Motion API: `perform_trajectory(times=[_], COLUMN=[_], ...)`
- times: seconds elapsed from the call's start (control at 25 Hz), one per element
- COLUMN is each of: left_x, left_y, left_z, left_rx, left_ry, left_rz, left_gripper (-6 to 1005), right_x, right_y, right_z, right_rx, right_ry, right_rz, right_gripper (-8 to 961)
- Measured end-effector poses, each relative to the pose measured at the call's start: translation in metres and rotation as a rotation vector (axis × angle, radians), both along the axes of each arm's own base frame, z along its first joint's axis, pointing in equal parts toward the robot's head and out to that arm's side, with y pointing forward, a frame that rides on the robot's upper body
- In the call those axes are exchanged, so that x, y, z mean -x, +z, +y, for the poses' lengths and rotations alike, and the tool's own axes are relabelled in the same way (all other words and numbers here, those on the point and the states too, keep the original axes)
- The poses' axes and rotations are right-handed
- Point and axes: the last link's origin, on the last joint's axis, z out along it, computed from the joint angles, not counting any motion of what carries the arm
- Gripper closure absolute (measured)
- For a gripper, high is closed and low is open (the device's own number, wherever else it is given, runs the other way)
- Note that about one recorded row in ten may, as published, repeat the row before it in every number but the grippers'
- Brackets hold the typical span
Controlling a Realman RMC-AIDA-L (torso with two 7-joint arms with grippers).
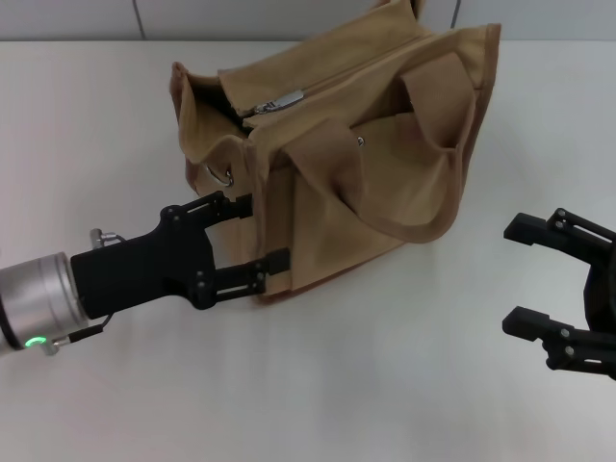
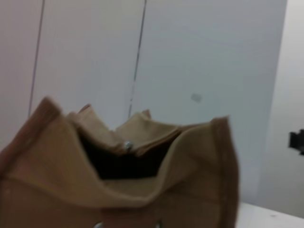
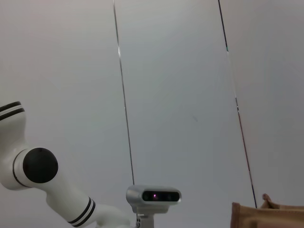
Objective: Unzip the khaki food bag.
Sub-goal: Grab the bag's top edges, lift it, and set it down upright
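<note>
Presently we log the boxy tan canvas khaki food bag [image 1: 356, 144] on the white bench [image 1: 385, 385], left pincer [image 1: 258, 236] spread open against its end, right pincer [image 1: 525, 274] open and well apart; next, we judge, steadying the bag and pulling the metal zipper tab [image 1: 279, 101].

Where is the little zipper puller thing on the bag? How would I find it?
Find the boxy tan canvas bag on the white table. Along its top seam, at the end nearest the open left gripper, lies the silver metal zipper pull, the shiniest piece up there.
</note>
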Motion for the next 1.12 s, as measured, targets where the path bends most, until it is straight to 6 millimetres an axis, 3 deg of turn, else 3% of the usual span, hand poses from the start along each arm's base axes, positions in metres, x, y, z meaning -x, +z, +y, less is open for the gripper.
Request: perform_trajectory(times=[0.24,0.76,0.96,1.12], left_x=[-0.003,0.003,0.005,0.008], left_y=[-0.009,-0.004,-0.001,0.003], left_z=[0.007,0.014,0.013,0.013], left_rx=[-0.048,-0.166,-0.179,-0.198], left_ry=[0.022,0.095,0.100,0.102], left_rz=[-0.005,-0.041,-0.050,-0.047], left_gripper=[265,294,551,702], right_x=[-0.001,-0.005,-0.007,-0.007], right_y=[-0.001,-0.001,-0.003,-0.004], right_z=[-0.002,-0.003,-0.002,-0.001], right_rx=[-0.003,-0.019,-0.025,-0.024], right_ry=[-0.007,-0.034,-0.049,-0.056], right_rz=[0.002,0.001,-0.011,-0.011], right_gripper=[120,119,120,120])
